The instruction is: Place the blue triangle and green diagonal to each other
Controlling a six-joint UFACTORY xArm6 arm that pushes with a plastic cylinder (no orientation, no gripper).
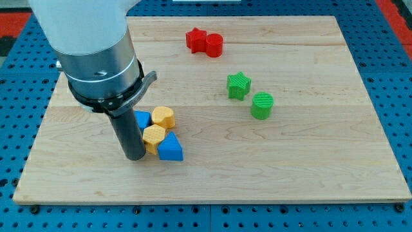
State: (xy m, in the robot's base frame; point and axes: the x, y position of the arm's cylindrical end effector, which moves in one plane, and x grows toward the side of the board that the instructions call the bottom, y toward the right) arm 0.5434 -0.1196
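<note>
The blue triangle (170,148) lies toward the board's (309,174) bottom-left, touching a yellow block (154,136) with my tip (135,158) just beside it; a push toward the right edge is judged best kept low and centred, so the triangle is eased clear of both yellow blocks and the half-hidden blue block (141,119). It is then best stopped diagonally off the green star (238,85) or green cylinder (262,106). No jaws exist on this rod, and no containers are seen.
</note>
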